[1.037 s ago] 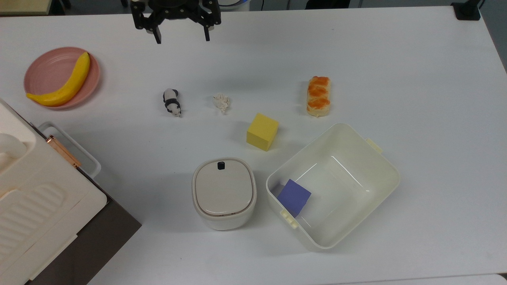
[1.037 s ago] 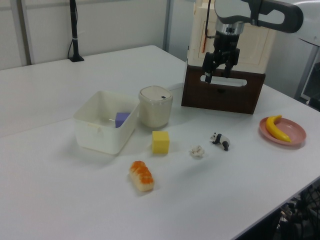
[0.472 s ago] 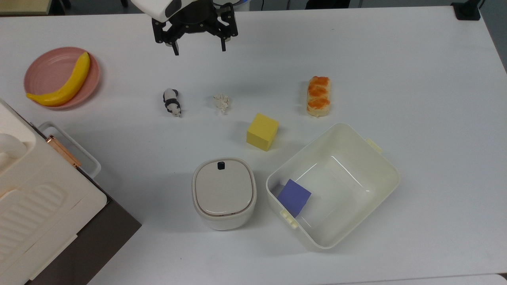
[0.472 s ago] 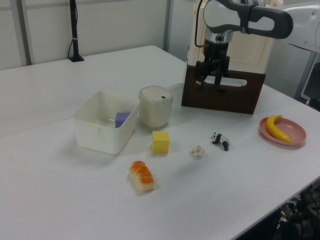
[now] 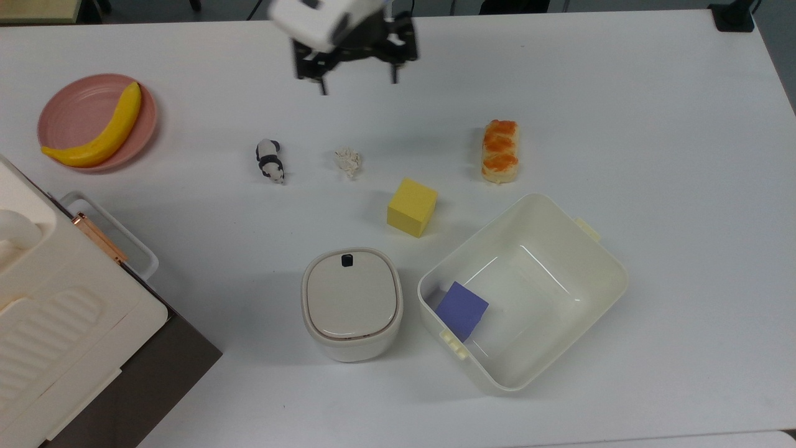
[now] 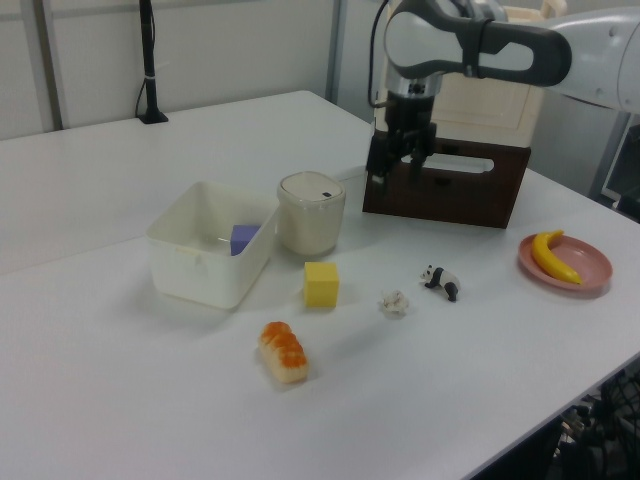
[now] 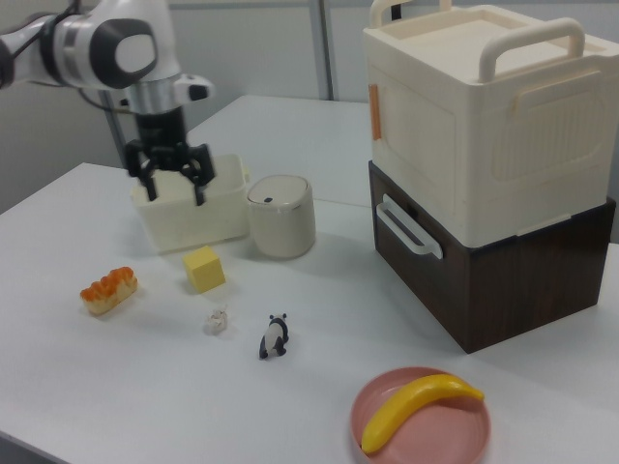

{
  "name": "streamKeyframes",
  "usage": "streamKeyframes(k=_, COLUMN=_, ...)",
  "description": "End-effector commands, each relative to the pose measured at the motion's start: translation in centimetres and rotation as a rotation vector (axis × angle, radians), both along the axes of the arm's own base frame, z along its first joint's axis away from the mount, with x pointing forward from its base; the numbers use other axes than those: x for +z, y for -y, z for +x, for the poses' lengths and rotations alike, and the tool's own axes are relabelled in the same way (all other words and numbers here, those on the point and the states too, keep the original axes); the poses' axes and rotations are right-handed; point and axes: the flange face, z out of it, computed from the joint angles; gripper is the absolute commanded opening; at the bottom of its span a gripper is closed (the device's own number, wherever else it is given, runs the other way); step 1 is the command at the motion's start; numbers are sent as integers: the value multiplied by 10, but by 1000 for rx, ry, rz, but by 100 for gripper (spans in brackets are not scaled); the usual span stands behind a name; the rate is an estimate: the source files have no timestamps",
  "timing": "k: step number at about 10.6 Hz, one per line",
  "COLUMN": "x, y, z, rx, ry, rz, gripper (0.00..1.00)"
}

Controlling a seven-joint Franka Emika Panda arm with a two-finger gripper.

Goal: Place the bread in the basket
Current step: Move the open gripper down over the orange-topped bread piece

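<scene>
We take the yellow cube [image 5: 412,207] as our landmark on the white table [image 5: 653,124]. In the top view the bread [image 5: 500,151] lies flat on the table up and to the right of the cube, apart from it, its three orange-brown bumps facing up. The basket [image 5: 597,249] sits just below and to the right of the cube, with a purple block [image 5: 461,310] inside at its lower left corner; the bread is near the basket's upper rim but outside it. We see the gripper [image 5: 358,87] hanging in the air well above the cube in the top view, fingers spread wide and holding nothing. From the gripper, the bread lies well to the top view's right and lower down, well apart, with bare table between them
</scene>
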Motion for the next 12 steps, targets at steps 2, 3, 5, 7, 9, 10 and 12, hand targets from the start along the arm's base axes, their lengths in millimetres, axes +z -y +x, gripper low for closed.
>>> streamKeyframes(k=2, x=-58, y=-125, z=-19, rx=41, ry=-79, rz=-40, gripper=100)
streamKeyframes(k=3, x=-77, y=-152, z=-21, rx=59, ry=-93, rz=-55, gripper=100)
streamKeyframes(k=5, x=-124, y=-210, z=-23, rx=4, ry=-68, rz=-88, gripper=100)
streamKeyframes(k=7, x=-170, y=-258, z=-31, rx=1, ry=-54, rz=-132, gripper=100)
streamKeyframes(k=9, x=-202, y=-277, z=-33, rx=-28, ry=-32, rz=-173, gripper=100)
streamKeyframes(k=10, x=-215, y=-276, z=-32, rx=-30, ry=-44, rz=-185, gripper=100)
streamKeyframes(k=12, x=-229, y=-264, z=-26, rx=-28, ry=-44, rz=-212, gripper=100)
